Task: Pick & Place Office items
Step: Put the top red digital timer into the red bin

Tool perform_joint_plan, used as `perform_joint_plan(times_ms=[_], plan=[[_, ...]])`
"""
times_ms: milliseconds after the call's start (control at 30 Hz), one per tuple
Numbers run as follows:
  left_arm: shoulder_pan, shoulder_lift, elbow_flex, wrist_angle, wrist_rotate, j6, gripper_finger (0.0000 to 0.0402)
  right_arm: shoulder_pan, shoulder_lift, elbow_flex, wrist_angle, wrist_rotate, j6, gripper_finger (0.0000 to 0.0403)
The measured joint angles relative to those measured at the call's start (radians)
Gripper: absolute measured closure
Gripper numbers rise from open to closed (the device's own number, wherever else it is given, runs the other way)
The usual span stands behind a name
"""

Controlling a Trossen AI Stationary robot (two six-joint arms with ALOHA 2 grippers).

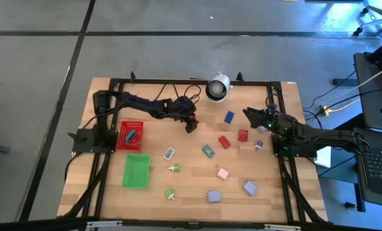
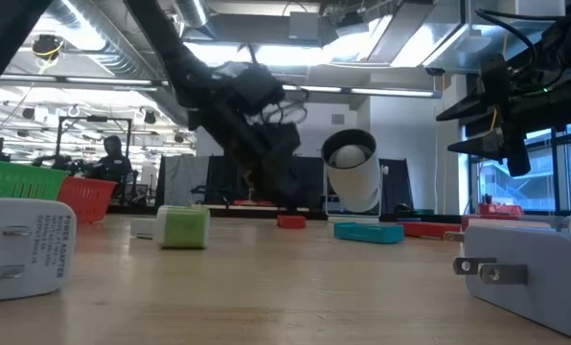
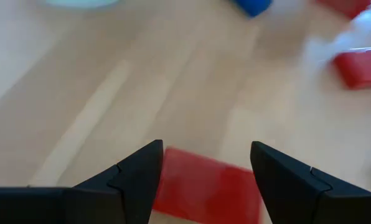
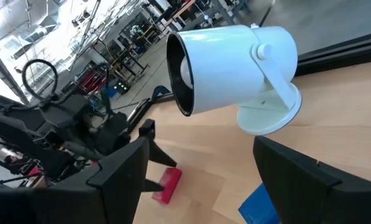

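My left gripper is open and slants down over a small red block at the table's far middle. Its fingers stand on either side of the block, and no touch shows. The same block shows in the right wrist view, below the left arm. Other office items lie loose on the table: a blue block, two red blocks, a teal piece, a pink one, lavender blocks and green pins. My right gripper waits open at the right, holding nothing.
A red mesh tray with a blue piece inside and a green mesh tray stand at the left. A white round camera stands at the far edge. Bare wood lies between the trays and the scattered items.
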Motion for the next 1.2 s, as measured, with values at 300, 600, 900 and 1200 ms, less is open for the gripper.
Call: perform_joint_plan(times_ms=[300, 600, 900, 1200], plan=[[0.008, -0.152, 0.002, -0.150, -0.111, -0.386, 0.0162, 0.000, 0.000, 0.000, 0.000, 0.002, 0.002, 0.0110], [-0.075, -0.133, 0.001, -0.235, -0.248, -0.661, 0.0162, 0.000, 0.000, 0.000, 0.000, 0.040, 0.024, 0.0111], [-0.132, -0.131, 0.002, -0.240, -0.355, -0.769, 0.0162, 0.000, 0.000, 0.000, 0.003, 0.098, 0.034, 0.0111], [-0.132, -0.059, 0.003, -0.192, -0.318, -0.878, 0.0162, 0.000, 0.000, 0.000, 0.011, 0.090, 0.081, 0.0111]])
